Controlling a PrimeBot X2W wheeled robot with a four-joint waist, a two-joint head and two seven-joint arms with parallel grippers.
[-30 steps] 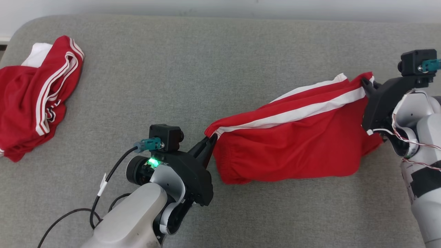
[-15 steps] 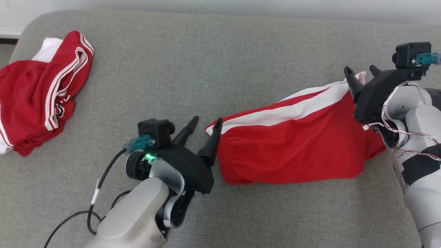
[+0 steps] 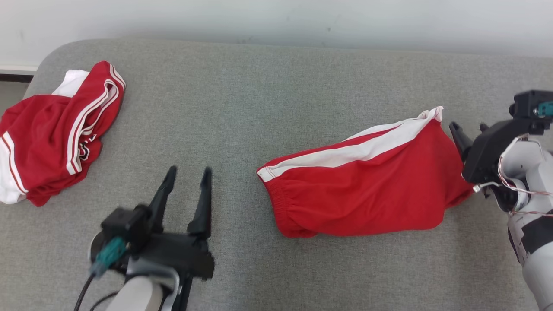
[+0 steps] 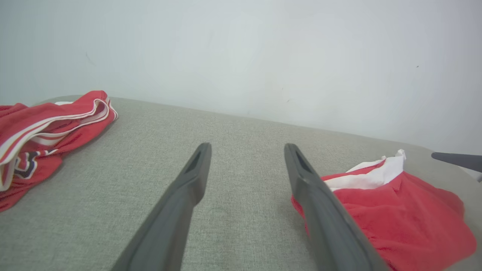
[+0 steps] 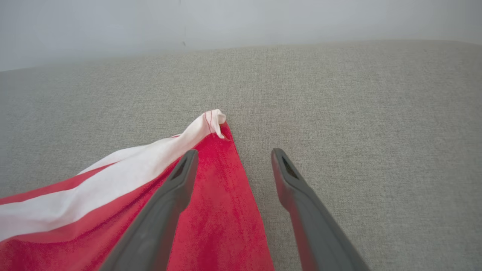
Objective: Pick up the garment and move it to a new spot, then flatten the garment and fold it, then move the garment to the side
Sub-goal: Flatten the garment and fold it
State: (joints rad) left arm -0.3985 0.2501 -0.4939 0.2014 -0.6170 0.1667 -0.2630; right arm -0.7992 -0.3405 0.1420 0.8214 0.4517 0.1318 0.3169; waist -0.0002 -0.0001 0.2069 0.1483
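While both arms hang over the grey fabric surface [image 3: 268, 95], the left claw [image 3: 189, 170] stands spread wide with nothing between its fingers, only bare grey cloth beneath them. The red shorts [image 3: 363, 190] with the white side stripe lie flat off to that claw's right, waistband end nearest it, close but clear of the tips. Over on the other side, the right claw [image 3: 468, 126] is parted just as wide and empty too! The shorts' far end sits right up against its left side. From the right wrist view, that claw's left finger [image 5: 165, 210] reaches over the red cloth, and whether it touches is hard to tell, while its right finger is over bare grey fabric. The white-striped corner pokes up just ahead of the left fingertip. Well away to the left claw's left, a second red-and-white garment [image 3: 47, 129] lies in a crumpled heap.
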